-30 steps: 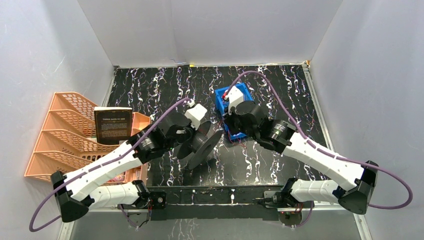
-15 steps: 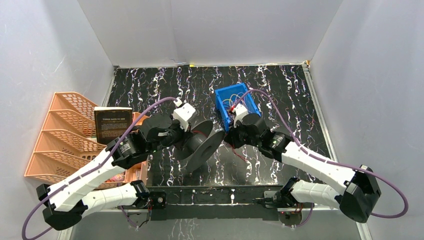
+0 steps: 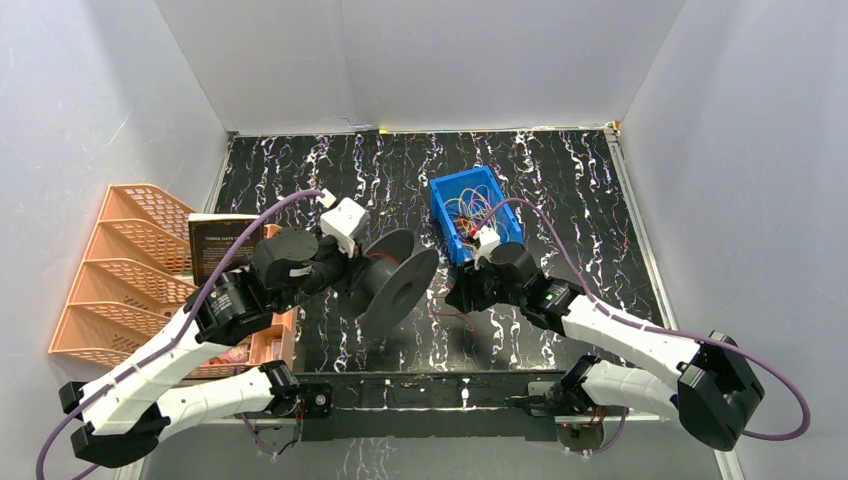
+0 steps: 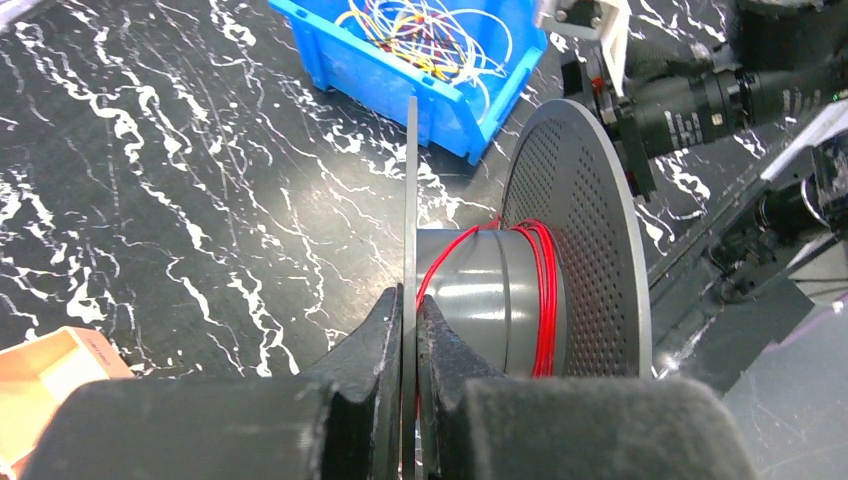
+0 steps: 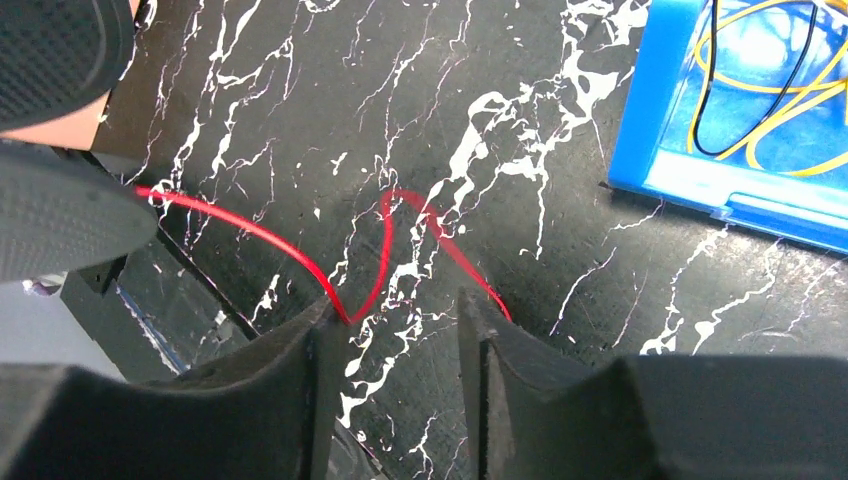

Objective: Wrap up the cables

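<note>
I'm clamping the grey perforated plastic spool [image 4: 580,230] with my left end effector [image 4: 410,310].
My right end effector [image 5: 398,315] is hovering, jaws parted, over the thin red cable [image 5: 250,232].

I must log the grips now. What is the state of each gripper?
Left gripper: closed on the flange of the grey spool.
Right gripper: open; the red cable runs loose between its jaws.
</note>
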{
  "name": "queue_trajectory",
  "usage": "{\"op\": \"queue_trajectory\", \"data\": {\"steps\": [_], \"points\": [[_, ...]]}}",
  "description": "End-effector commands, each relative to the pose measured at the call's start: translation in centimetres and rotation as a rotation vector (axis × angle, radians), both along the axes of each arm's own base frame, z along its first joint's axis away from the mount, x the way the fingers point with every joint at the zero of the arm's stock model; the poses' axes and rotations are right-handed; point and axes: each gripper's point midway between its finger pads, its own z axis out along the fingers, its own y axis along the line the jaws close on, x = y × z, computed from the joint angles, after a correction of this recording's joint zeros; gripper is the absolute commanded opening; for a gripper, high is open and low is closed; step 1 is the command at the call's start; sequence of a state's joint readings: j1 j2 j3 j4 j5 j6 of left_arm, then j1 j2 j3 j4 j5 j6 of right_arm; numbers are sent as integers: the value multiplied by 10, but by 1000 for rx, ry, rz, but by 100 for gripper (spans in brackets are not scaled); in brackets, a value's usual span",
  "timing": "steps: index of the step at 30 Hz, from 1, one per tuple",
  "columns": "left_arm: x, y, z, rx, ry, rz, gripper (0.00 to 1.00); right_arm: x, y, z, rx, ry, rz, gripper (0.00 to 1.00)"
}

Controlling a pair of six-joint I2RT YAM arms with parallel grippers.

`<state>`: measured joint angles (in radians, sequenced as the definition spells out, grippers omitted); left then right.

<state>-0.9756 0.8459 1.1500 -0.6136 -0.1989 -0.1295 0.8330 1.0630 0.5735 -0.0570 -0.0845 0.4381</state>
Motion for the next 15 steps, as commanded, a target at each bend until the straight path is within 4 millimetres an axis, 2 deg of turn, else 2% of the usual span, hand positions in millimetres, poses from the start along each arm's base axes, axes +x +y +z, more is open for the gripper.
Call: {"op": "queue_trajectory", "data": {"steps": [1,7,15], "points": [[9,9,45,-118,-88,85,0,4,5,25,79,-66,5,54],[15,16,55,-141,-111,143,0,7,-5,29,85,-94,-50,62],[17,15,60,-146,-117,150,0,15,-9,10,21,-74,-98,64]]}}
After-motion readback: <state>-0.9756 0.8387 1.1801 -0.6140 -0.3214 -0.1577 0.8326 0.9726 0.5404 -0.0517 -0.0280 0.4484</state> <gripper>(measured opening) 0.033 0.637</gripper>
